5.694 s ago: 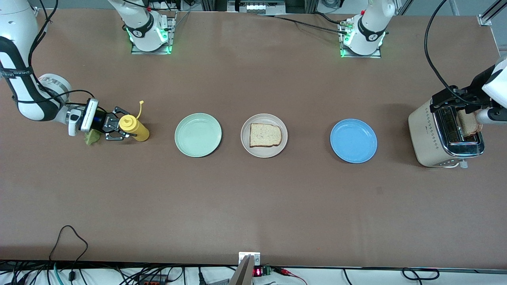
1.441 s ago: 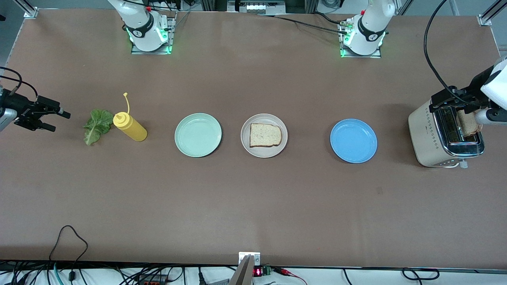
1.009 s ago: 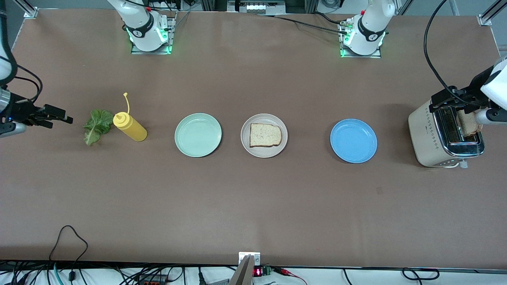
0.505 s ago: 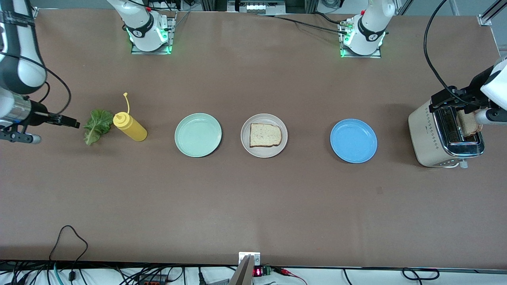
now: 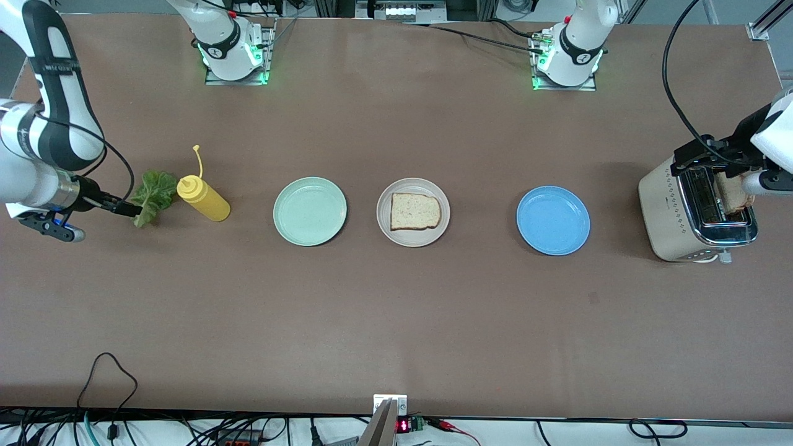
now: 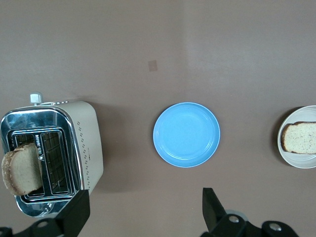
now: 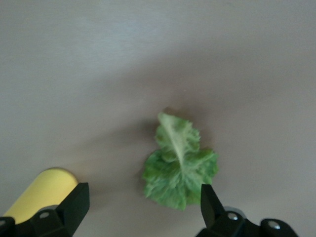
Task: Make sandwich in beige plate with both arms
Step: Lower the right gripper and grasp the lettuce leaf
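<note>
**Right arm has dropped the bottle and returned for the lettuce**

Beige plate (image 5: pixel 413 212) sits mid-table between the mint green plate (image 5: pixel 310 211) and the blue plate (image 5: pixel 553 220), with one bread slice (image 5: pixel 416 211) lying flat in it. Second bread slice (image 5: pixel 735 192) stands in the toaster (image 5: pixel 699 214) slot at the left arm's end of the table. Lettuce leaf (image 5: pixel 152 197) lies on the table at the right arm's end, the yellow squeeze bottle (image 5: pixel 204 198) just beside it at its 3 o'clock in the front view.

Change: a few seconds ago the right gripper was at the bottle; it then let go, pulled clear, and is now coming back, still high. Right gripper (image 5: pixel 127 209) is at the leaf's 8 o'clock edge, still well above it. Judgement: bottle detour is over, lettuce pick is the step in hand; sandwich is about one third built.

Jaws: right gripper's are spread wide, the leaf (image 7: pixel 179 164) lying on the table well below them, nothing held. Left gripper (image 5: pixel 731 162) hovers over the toaster; wrist view shows its jaws wide apart and empty, the toast slice (image 6: pixel 20 169) ungrasped
</note>
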### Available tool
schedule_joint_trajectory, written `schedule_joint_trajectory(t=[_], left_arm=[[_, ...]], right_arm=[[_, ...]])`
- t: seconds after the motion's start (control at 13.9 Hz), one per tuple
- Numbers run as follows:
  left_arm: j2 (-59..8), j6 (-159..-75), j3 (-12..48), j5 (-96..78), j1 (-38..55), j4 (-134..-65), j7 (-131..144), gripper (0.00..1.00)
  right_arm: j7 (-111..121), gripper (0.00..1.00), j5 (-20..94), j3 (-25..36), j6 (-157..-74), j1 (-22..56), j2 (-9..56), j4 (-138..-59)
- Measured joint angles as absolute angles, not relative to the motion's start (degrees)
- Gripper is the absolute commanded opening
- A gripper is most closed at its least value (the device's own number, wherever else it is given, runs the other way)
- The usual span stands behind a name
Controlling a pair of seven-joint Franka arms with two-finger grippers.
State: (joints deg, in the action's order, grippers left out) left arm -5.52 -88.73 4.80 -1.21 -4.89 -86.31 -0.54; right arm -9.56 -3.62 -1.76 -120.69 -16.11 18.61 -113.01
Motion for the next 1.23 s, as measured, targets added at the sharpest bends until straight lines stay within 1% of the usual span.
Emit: schedule_joint_trajectory(t=[0.36, 0.65, 0.94, 1.01, 1.08, 1.15, 1.23], left_arm=[[-5.52, -88.76, 4.8, -1.21, -4.88, -86.33, -0.54, 1.0], [-5.52, -89.03, 4.85, -1.21, -4.88, -86.32, -0.54, 1.0], [-5.51, -89.07, 4.87, -1.21, -4.88, -86.32, -0.54, 1.0], [-5.51, -89.07, 4.87, -1.21, -4.88, -86.32, -0.54, 1.0], [-5.51, -89.07, 4.87, -1.21, -4.89, -86.32, -0.54, 1.0], [-5.51, -89.07, 4.87, -1.21, -4.89, -86.32, -0.54, 1.0], [-5.51, -89.07, 4.87, -1.21, -4.89, -86.32, -0.54, 1.0]], right_arm=[[-9.56, 1.0, -6.44, -1.53, -123.53, -17.65, 22.36, -113.3], [-9.56, 1.0, -6.79, -1.53, -128.84, -18.04, 25.62, -114.93], [-9.56, 1.0, -7.0, -1.53, -131.08, -18.03, 28.08, -115.35], [-9.55, 0.95, -7.33, -1.53, -131.3, -18.03, 28.32, -115.35], [-9.55, 0.85, -8.07, -1.53, -131.33, -18.04, 28.43, -115.35], [-9.55, 0.71, -8.92, -1.53, -131.38, -18.05, 28.51, -115.35], [-9.52, 0.6, -9.61, -1.53, -131.43, -18.08, 28.59, -115.35]])
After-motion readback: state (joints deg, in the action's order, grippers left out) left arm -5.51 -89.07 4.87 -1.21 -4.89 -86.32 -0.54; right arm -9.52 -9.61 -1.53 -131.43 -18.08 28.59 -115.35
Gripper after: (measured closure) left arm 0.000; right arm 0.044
